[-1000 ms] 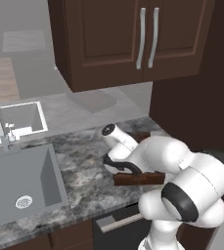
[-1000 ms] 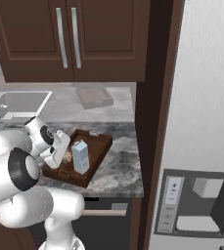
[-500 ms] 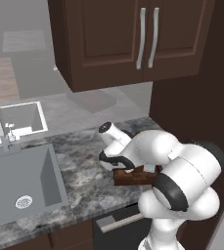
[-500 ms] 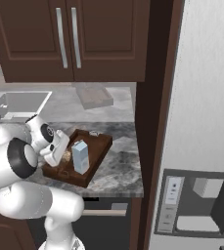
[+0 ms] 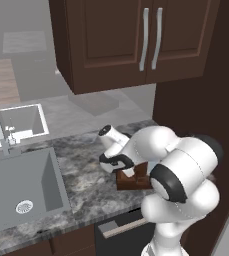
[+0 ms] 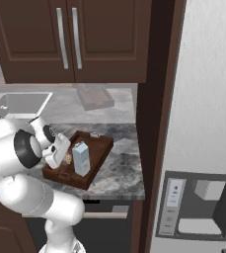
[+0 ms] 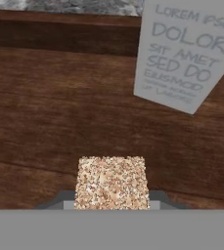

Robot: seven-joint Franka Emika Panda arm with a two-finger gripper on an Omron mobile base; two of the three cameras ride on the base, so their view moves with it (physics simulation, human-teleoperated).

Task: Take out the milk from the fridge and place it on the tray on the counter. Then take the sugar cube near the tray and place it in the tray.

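Sugar cube (image 7: pixel 111 181), a tan speckled block, is pinched between the closed fingers (image 7: pixel 111 201) over the dark brown wooden tray (image 7: pixel 45 122), near the pale blue-white milk carton (image 6: pixel 81 158) standing in it; the last step seemingly needs only lowering and release.

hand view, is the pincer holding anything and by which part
Yes: the pincer is shut on the sugar cube, gripping its two opposite sides, above the tray floor beside the milk.
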